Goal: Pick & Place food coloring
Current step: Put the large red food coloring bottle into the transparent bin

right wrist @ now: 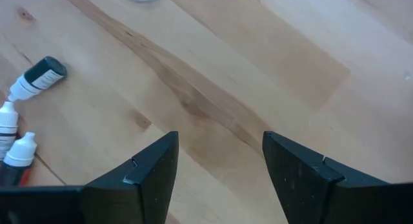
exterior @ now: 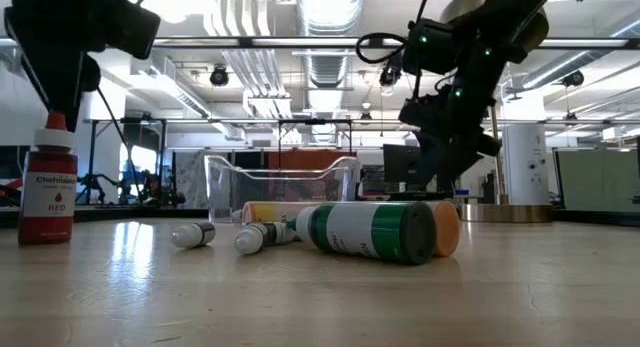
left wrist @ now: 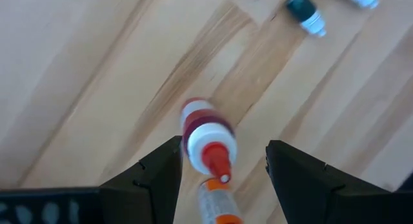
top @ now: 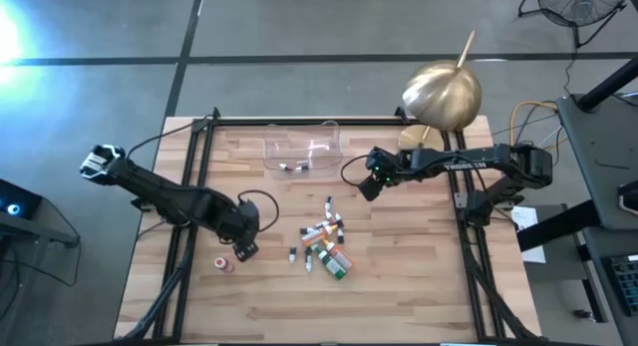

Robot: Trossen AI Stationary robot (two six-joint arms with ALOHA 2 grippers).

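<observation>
Roughly a dozen food coloring bottles (top: 326, 244) lay heaped at the table (top: 419, 286) centre, most on their sides. One red bottle (top: 225, 264) stood upright apart, at about 8 o'clock from the heap. Left gripper (top: 245, 248): above and to the right of that bottle, fingers apart but not yet around its cap, holding nothing. Right gripper (top: 368, 187): raised at 1 o'clock from the heap, fingers apart, empty. Step judged: picking the red bottle; next move called for lowering and closing squarely on its body without tipping it. Clear tray (top: 302, 148): at 12 o'clock, with small items inside, possibly bottles, too small to identify.
</observation>
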